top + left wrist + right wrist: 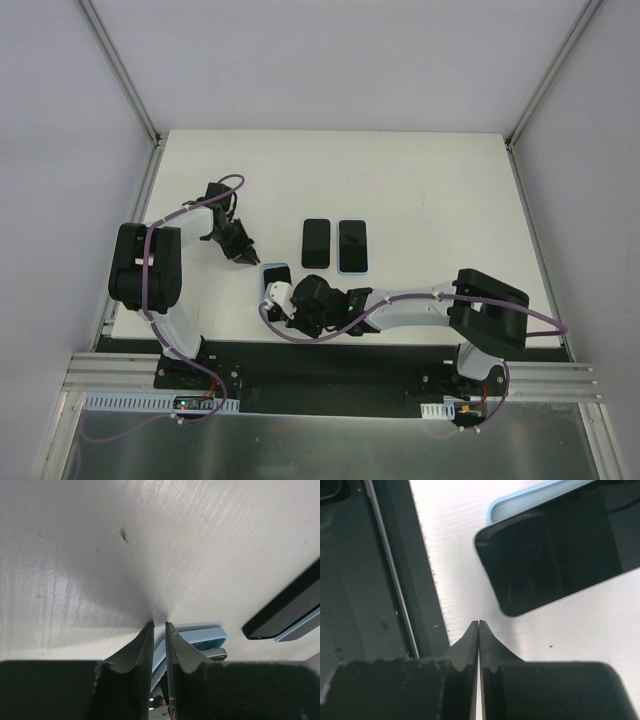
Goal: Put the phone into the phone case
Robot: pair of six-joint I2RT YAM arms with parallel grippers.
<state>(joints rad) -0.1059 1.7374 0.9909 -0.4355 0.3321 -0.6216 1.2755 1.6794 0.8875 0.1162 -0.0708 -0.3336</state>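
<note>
A black phone [277, 272] lies askew on a light blue phone case [520, 501] near the table's front. In the right wrist view the phone [555, 545] covers most of the case, with only a blue rim showing past its corner. My right gripper [277, 298] is shut and empty, its tips [479, 622] on the table just short of the phone's near end. My left gripper [246, 258] stands at the case's left side. Its fingers [159, 624] are a narrow slit apart with nothing between them. The blue case [200, 636] and the phone's grey edge [216, 654] show just behind them.
Two more handsets lie side by side mid-table: a bare black one [316, 243] and one in a blue case [352, 246], also in the left wrist view [287, 611]. The table's front edge and a dark rail [380, 580] run close to my right gripper.
</note>
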